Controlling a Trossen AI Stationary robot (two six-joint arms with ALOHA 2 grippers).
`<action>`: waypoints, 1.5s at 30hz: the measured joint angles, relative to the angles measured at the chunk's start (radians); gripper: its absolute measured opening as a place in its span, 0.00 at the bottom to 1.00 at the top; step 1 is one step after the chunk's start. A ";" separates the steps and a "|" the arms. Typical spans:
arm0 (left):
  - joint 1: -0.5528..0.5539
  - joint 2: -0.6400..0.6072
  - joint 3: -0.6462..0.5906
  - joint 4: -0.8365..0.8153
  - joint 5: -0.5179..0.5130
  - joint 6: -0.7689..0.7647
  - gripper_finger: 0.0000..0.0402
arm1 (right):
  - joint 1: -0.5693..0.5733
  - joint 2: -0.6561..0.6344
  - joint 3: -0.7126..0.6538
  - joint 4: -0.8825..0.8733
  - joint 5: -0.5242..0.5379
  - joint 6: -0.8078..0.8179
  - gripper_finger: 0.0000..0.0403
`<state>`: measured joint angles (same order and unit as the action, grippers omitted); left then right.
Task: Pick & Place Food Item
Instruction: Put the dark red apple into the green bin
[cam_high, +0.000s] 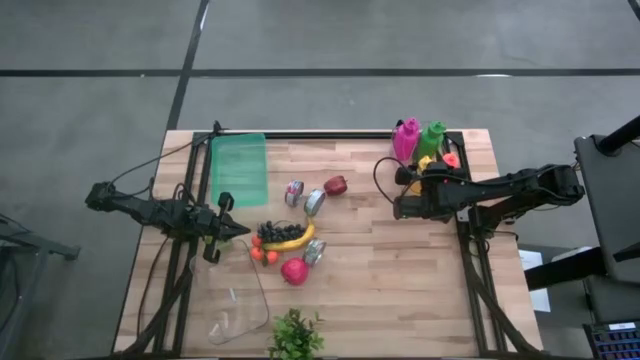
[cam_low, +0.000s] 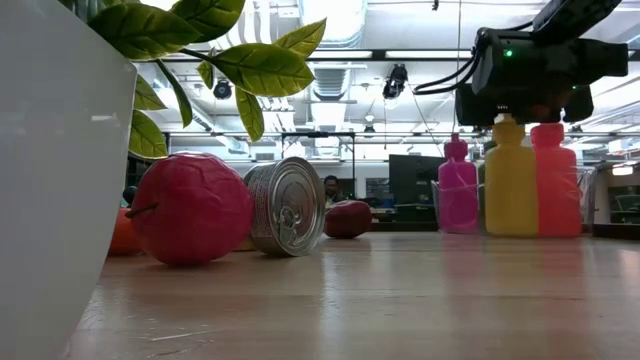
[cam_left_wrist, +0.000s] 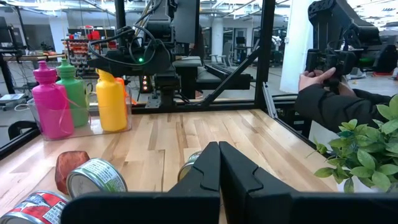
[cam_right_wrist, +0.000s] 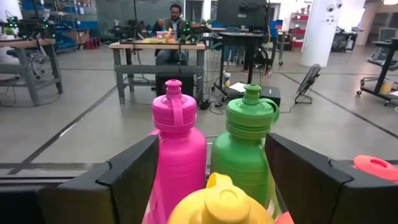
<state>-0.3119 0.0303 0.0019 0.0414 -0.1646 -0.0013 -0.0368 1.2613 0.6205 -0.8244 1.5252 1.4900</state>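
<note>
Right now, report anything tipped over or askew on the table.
Three metal cans lie on their sides among the fruit: a silver ribbed can beside the red apple, another, and a red-labelled one. Bottles stand upright.

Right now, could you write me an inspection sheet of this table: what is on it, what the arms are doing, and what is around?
Surface: wooden table, bare toward the right.
Job's things: banana, grapes, red apple, pink fruit, cans mid-table.
Clutter: green mat, potted plant, clear container.
Bottles: pink bottle, green bottle, yellow bottle in a rear bin.
End effectors: left end effector shut, empty, near the fruit; right end effector open over the yellow bottle.
Cables: black cable looped by the right arm.
Surroundings: person seated at a far desk.
</note>
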 joint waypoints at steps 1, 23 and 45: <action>0.000 0.000 0.000 0.000 0.000 0.000 0.00 | 0.000 0.000 0.000 0.001 0.000 0.001 0.72; 0.000 0.000 0.000 0.000 0.000 0.000 0.00 | 0.169 -0.145 0.248 -0.002 0.049 -0.469 0.73; 0.000 0.000 0.000 0.000 0.000 0.000 0.00 | 0.746 -0.253 0.331 0.000 -0.193 -0.742 0.73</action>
<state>-0.3122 0.0303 0.0021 0.0414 -0.1646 -0.0013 0.7096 1.0080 0.9512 -0.8246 1.3319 0.7481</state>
